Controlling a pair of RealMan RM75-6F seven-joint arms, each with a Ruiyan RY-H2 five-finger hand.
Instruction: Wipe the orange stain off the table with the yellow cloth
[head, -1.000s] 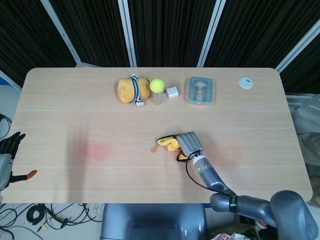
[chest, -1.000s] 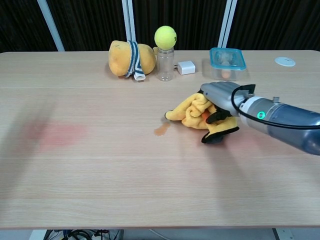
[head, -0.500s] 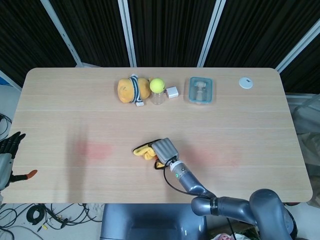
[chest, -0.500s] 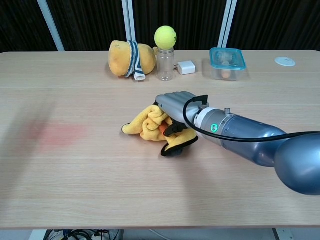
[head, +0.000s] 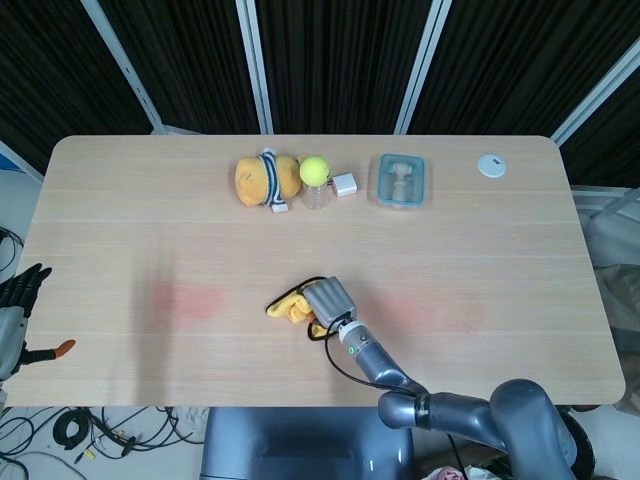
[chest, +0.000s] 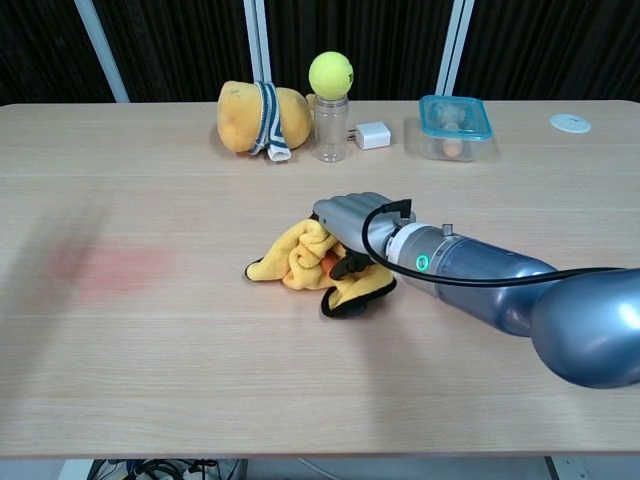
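The yellow cloth (chest: 290, 260) lies bunched on the table near its middle, also seen in the head view as the yellow cloth (head: 287, 304). My right hand (chest: 350, 232) presses down on the cloth and grips it, its fingers curled into the folds; in the head view the right hand (head: 331, 299) covers the cloth's right part. No orange stain shows; the spot where it lay is under the cloth. My left hand (head: 14, 310) hangs off the table's left edge, fingers apart, holding nothing.
Along the far side stand an orange plush toy (chest: 256, 118), a clear jar topped by a tennis ball (chest: 330, 75), a white charger (chest: 373, 134), a lidded blue container (chest: 455, 118) and a white disc (chest: 570, 123). A faint pink patch (chest: 115, 268) marks the table's left.
Over the last second my right hand dragged the cloth leftward across the orange stain, which is now covered. In the last half second it barely moved.
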